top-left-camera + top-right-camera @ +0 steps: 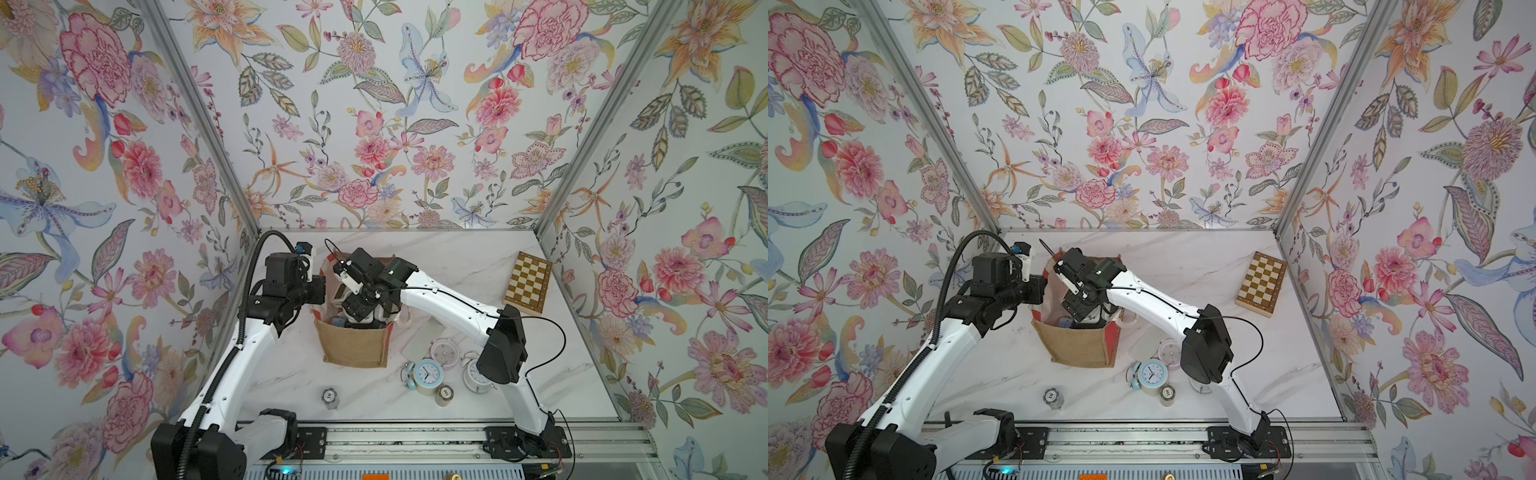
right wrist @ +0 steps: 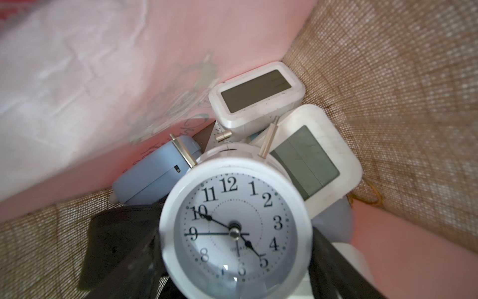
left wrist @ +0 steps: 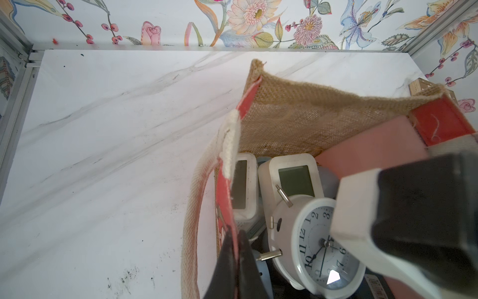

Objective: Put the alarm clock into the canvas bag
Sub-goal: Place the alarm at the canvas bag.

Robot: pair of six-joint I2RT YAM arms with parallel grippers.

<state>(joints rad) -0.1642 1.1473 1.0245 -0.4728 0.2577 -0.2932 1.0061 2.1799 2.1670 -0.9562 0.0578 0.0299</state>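
White alarm clock (image 2: pixel 234 207) is seen clamped between the jaws of the right gripper (image 2: pixel 232 248) inside the canvas bag (image 1: pixel 353 349), just above two digital clocks (image 2: pixel 256 94) lying there, while that bag is pinched at its rim by the closed left gripper (image 3: pixel 235 248)

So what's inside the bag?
A white round clock on top, two white digital clocks and a blue clock. The bottom of the bag is hidden under the pile.
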